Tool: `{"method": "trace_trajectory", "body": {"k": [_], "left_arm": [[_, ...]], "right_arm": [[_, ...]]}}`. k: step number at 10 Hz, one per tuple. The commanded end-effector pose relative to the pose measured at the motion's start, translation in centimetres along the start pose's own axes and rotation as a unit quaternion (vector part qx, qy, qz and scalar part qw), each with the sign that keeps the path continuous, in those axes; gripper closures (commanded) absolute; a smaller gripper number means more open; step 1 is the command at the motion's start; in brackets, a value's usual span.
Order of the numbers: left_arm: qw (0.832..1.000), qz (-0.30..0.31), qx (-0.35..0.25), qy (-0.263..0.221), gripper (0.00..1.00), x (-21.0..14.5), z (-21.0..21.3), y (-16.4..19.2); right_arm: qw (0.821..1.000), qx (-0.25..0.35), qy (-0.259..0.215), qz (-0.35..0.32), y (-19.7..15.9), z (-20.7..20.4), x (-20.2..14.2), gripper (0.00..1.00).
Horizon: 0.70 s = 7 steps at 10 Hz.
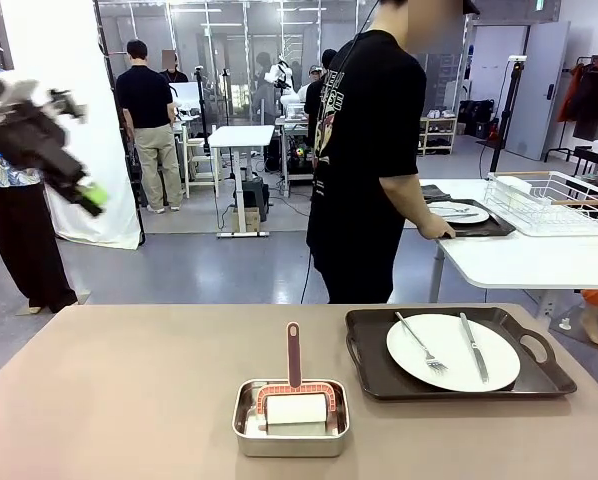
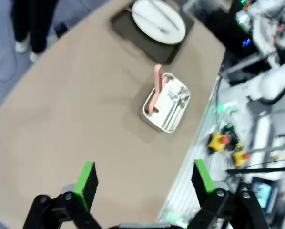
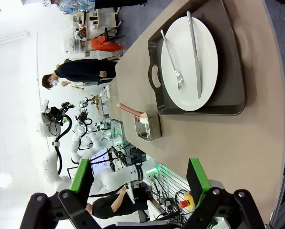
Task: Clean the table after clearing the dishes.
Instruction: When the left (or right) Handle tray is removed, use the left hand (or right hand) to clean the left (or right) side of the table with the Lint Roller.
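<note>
Upper left of the front view: left gripper (image 1: pixel 91 197), blurred, raised well above the table (image 1: pixel 129 400); in its wrist view, jaws wide apart, nothing between the pads (image 2: pixel 87 179). Right gripper (image 3: pixel 140 174) likewise wide open and empty, above the table. Lower right of the front view: tray (image 1: pixel 364 345) on the table, carrying plate (image 1: pixel 447 345), fork (image 1: pixel 419 342) and knife (image 1: pixel 473 348). Lower centre, just left of the tray: steel pan (image 1: pixel 247 425) holding a pink-handled tool (image 1: pixel 293 355). Right of frame, farther off: person (image 1: pixel 369 150) with a hand (image 1: pixel 437 228) on a second tray (image 1: pixel 494 228) with a second plate (image 1: pixel 459 212), on a white table (image 1: pixel 519 265) beside a wire rack (image 1: pixel 549 200).
</note>
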<state>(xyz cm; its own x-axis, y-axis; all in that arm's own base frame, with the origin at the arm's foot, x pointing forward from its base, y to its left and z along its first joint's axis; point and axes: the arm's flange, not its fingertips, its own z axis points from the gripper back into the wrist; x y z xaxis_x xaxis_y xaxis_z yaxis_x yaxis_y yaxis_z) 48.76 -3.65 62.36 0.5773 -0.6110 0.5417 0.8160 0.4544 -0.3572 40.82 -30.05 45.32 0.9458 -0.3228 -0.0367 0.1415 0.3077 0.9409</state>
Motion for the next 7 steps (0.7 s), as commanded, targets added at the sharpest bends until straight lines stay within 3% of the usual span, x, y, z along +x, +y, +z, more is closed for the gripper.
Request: {"method": "trace_trajectory", "body": {"k": [1,7], "left_arm": [[0.993,-0.105,0.058,0.01,0.0,0.5,-5.4,-2.6],[0.962,-0.236,0.065,0.123,0.0,7.0,-20.0,-8.9]], "right_arm": [[1.0,0.001,-0.001,0.003,0.4,0.0,-0.2,0.0],[1.0,0.001,-0.001,0.003,0.4,0.0,-0.2,0.0]]}}
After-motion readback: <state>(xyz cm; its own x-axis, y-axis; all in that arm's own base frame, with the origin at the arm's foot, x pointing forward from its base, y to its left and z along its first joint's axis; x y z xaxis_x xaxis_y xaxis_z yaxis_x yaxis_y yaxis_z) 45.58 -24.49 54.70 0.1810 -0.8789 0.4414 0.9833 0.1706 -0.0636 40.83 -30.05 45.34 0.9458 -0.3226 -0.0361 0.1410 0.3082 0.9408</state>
